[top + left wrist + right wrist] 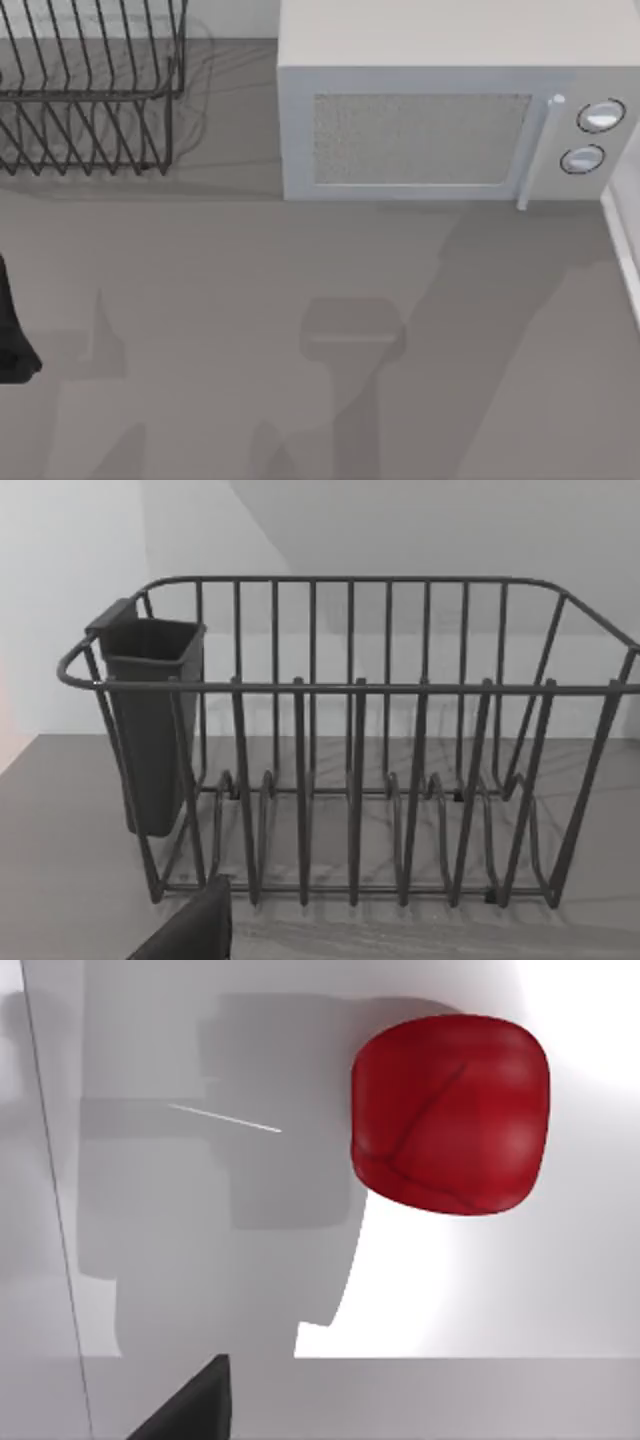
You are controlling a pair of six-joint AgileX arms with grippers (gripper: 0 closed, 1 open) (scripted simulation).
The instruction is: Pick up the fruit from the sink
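The red fruit (450, 1115) lies on the pale sink floor (500, 1290) at the right wrist view's upper right; neither claw's grip can be told.

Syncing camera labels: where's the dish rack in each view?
Top view: the dish rack sits in the picture's top-left corner, on the counter, left of the microwave.
Left wrist view: the dish rack is straight ahead, with a dark cutlery cup hung on one end.
Right wrist view: it faces the fruit on a pale surface instead.
Shared landmark: the grey counter under the rack, in the top and left wrist views.
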